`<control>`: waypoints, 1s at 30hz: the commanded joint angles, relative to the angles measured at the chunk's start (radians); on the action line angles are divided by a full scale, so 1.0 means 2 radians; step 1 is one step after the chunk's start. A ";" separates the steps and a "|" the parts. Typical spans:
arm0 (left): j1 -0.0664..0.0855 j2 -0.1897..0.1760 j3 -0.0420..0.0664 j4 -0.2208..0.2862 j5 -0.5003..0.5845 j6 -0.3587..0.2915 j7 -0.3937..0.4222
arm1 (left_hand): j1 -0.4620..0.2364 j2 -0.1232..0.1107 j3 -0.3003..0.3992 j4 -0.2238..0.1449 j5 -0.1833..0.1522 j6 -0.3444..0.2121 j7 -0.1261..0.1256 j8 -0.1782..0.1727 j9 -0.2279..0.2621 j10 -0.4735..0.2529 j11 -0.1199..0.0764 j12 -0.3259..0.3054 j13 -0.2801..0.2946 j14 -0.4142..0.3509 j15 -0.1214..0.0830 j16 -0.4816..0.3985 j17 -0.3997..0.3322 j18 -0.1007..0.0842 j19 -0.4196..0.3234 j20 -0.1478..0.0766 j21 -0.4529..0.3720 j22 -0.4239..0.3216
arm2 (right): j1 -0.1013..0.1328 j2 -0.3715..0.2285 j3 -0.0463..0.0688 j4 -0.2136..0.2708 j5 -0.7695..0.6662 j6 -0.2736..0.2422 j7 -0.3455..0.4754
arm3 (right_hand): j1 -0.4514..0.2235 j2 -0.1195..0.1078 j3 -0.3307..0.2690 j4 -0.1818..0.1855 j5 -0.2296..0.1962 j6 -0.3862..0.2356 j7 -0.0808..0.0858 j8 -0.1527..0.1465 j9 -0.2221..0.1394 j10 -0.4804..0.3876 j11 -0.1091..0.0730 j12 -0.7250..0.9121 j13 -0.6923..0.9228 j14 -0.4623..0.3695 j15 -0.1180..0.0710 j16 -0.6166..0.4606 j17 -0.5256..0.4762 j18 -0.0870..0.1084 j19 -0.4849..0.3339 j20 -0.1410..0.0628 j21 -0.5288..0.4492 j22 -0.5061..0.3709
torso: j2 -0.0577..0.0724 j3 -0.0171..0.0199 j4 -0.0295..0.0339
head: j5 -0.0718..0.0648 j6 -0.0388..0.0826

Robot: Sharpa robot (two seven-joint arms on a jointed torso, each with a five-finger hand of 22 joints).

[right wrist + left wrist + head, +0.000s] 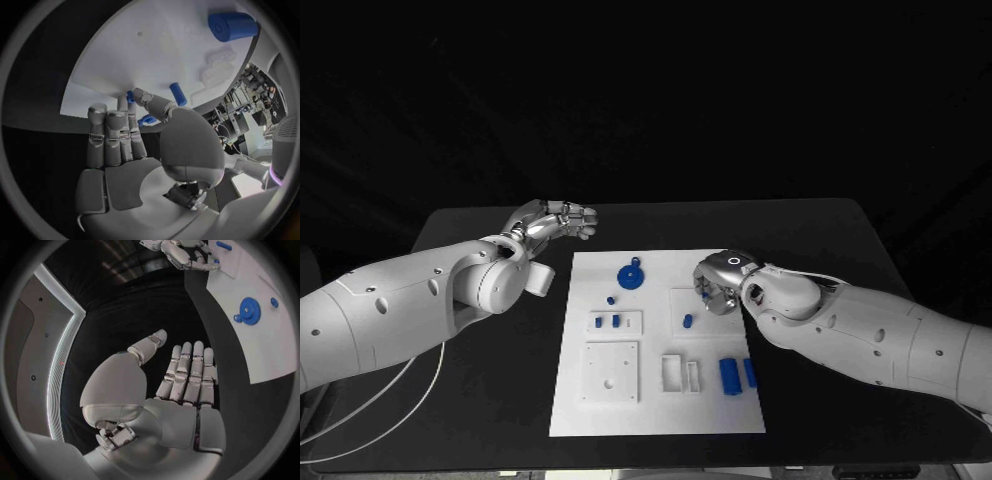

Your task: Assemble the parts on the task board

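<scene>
The robot's right hand [720,283] hovers low over the white task board [661,410], fingers apart and empty, seemingly lining up on the small blue peg [687,321] standing just beside it. The left hand [554,222] waits off the board's far corner above the black table [473,420], fingers loosely curled and holding nothing, likely kept clear. A blue gear [632,275] lies near the board's far edge; two blue blocks [737,374] rest nearer.

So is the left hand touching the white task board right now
Apart. In the head view the left hand hovers over bare black table beyond the task board. The left wrist view shows dark table between its fingers and the board's edge.
</scene>
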 commanded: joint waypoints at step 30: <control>0.001 0.003 0.001 -0.016 0.006 0.005 0.007 | -0.001 0.001 -0.003 -0.001 0.000 -0.002 0.000 0.004 0.000 -0.004 0.004 0.003 -0.002 0.005 0.000 -0.004 0.003 0.007 0.001 0.001 -0.003 0.001 | -0.002 -0.043 0.052 0.079 0.074 -0.039 0.014 | -0.001 0.001 0.013 0.003 -0.002 0.012 -0.003 0.005 0.003 0.023 0.001 0.002 0.009 0.007 -0.008 0.001 -0.002 0.026 0.010 -0.003 0.006 0.010 | 0.000 -0.0004 0.0000 | 0.009 0.001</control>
